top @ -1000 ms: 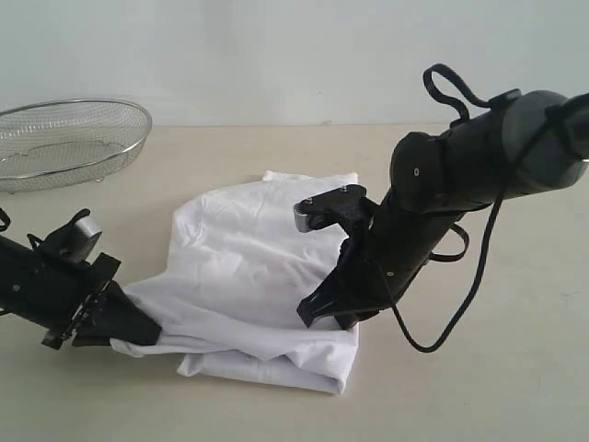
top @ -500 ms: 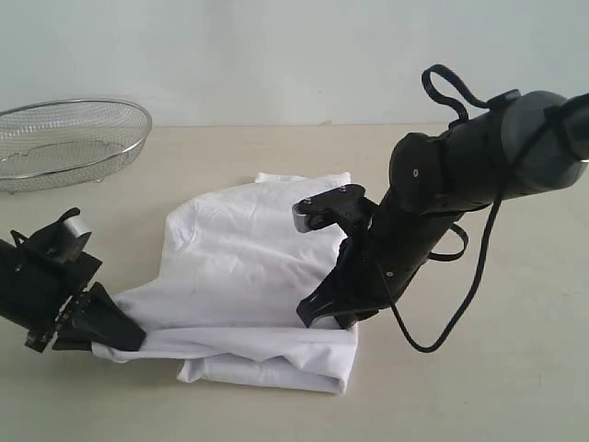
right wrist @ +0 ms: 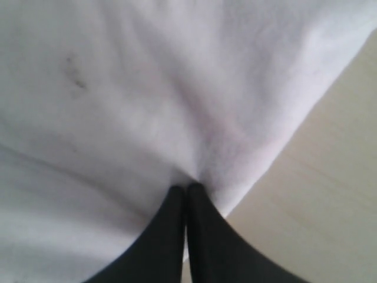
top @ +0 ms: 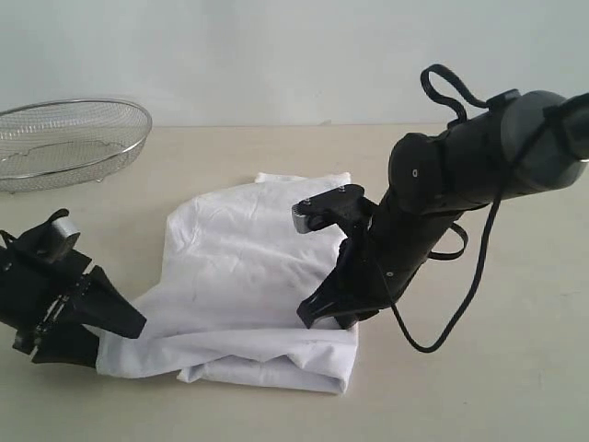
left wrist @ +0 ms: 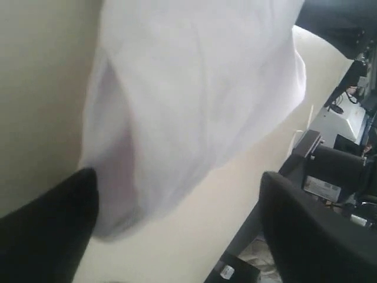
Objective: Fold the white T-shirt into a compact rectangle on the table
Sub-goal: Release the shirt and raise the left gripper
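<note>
The white T-shirt [top: 239, 267] lies part-folded in the middle of the beige table [top: 497, 387], its plain side up; no lettering shows, only a faint pink tint through the cloth [left wrist: 121, 153]. My left gripper [top: 118, 343] is at the shirt's front left corner with its jaws wide open, and the corner lies loose between the fingers [left wrist: 53, 224]. My right gripper [top: 317, 319] comes down on the shirt near its right edge. Its jaws are shut, and the cloth [right wrist: 147, 88] gathers into a pucker at the closed tips of the right gripper [right wrist: 187, 187].
A round wire-mesh basket [top: 64, 138] stands at the back left of the table. A black cable [top: 442, 341] loops down from the right arm and back up to it. Bare table [right wrist: 330, 188] shows just beyond the shirt's right edge.
My left gripper drew the shirt's corner out to the left, then opened and let it go. The right arm has stayed where it was.
</note>
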